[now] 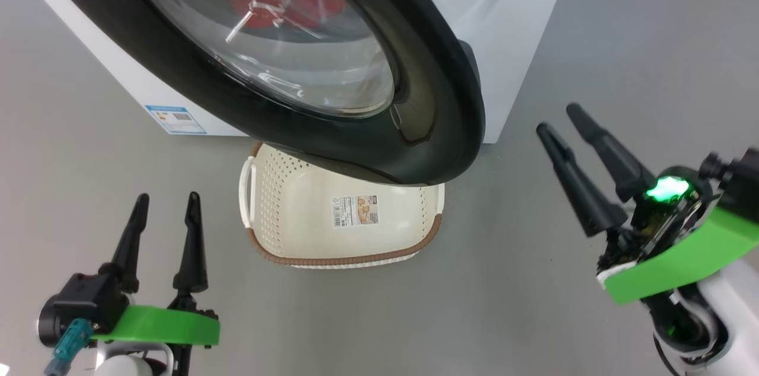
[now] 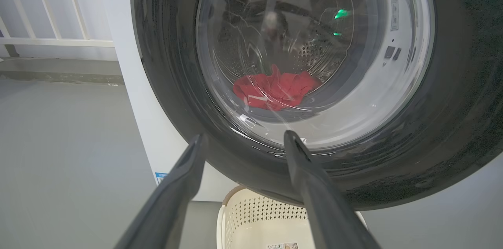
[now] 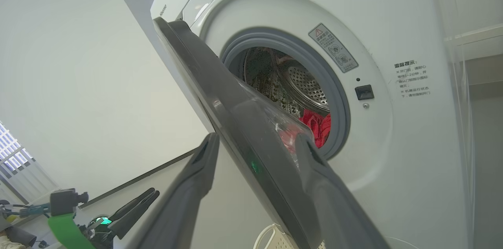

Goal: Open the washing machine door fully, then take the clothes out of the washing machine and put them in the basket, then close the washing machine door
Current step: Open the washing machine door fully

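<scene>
Two long dark fingers of the left gripper point(image 1: 168, 195) rise from the lower left of the head view, spread apart with grey floor point(image 1: 533, 305) between them, touching no object. At the lower right, the right gripper point(image 1: 557, 118), behind a bright green band and a glowing green light, also has its two dark fingers parted and grips nothing; it hangs in the air to the right of the machine, apart from the door.

The large round washing machine door with a wide glossy black rim and bulging clear glass window point(image 1: 439, 97) stands partly open, swung outward from the big white boxy front-loading washing machine point(image 1: 504, 38). In the right wrist view the door's edge crosses between that gripper's fingers, and beside it the grey rubber ring and perforated steel drum are exposed.

The bright red fabric clothes point(image 2: 279, 88) lie at the bottom of the drum, seen through the glass in the left wrist view and directly through the opening in the right wrist view.

A small cream-white perforated plastic basket with a brown woven-look rim point(image 1: 296, 210) sits on the floor just before the machine, partly under the door's lower edge, a paper label point(image 1: 353, 211) showing on its bottom. A small blue label point(image 1: 176, 119) marks the machine's lower front.
</scene>
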`<state>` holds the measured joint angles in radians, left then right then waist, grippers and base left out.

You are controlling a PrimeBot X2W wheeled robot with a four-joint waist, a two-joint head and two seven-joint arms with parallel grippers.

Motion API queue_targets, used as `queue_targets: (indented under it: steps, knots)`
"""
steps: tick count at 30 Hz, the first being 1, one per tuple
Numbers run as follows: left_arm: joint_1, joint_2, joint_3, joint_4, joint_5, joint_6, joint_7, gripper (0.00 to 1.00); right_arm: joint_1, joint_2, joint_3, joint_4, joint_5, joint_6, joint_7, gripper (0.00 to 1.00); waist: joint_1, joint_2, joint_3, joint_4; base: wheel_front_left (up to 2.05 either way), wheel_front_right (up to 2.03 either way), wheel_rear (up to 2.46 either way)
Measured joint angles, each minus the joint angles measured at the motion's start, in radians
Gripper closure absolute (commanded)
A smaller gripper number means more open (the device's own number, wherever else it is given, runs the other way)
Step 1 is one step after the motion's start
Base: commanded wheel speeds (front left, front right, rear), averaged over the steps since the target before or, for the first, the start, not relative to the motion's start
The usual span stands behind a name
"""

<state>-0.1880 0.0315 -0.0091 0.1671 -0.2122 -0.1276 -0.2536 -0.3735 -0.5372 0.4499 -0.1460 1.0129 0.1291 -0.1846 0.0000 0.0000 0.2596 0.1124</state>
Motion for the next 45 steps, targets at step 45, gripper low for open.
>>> queue_targets:
  steps: [45]
  knots:
    - [0.001, 0.000, -0.002, -0.027, 0.000, 0.000, 0.000, 0.00, 0.111, 0.167, -0.047, 0.185, -0.413, 0.000, -0.065, 0.00, 0.0000, 0.0000, -0.006, -0.004, 0.00, 0.00, 0.00]
